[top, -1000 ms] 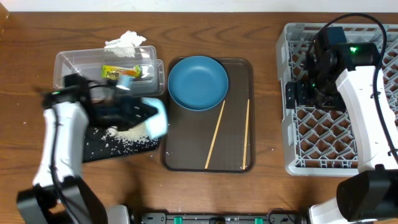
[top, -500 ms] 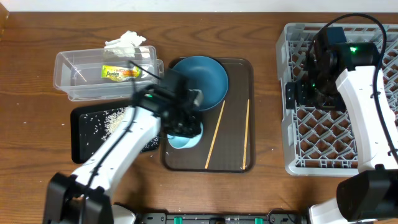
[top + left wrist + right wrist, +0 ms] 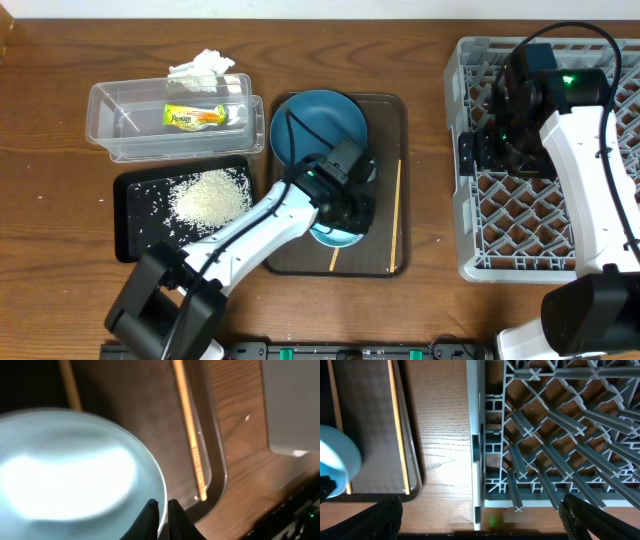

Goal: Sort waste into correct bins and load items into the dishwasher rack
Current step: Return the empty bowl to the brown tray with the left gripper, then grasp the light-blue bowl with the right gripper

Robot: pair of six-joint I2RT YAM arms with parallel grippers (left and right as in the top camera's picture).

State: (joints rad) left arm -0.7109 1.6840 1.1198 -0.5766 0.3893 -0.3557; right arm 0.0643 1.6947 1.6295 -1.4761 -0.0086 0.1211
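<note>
The pale blue-white bowl [image 3: 75, 475] is in my left claw [image 3: 162, 510], fingers pinched on its rim, over the brown serving tray [image 3: 130, 420]. A chopstick [image 3: 192, 445] lies just beyond, and the dark blue plate [image 3: 318, 125] sits farther up the tray. My right claw [image 3: 485, 515] is spread wide above the grey rack [image 3: 560, 425] edge.

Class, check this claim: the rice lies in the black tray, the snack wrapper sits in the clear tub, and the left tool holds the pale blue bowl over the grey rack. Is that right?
One slip: the left tool holds the pale blue bowl over the dark brown serving tray, not the grey rack, as the overhead view shows. The rest stands.
</note>
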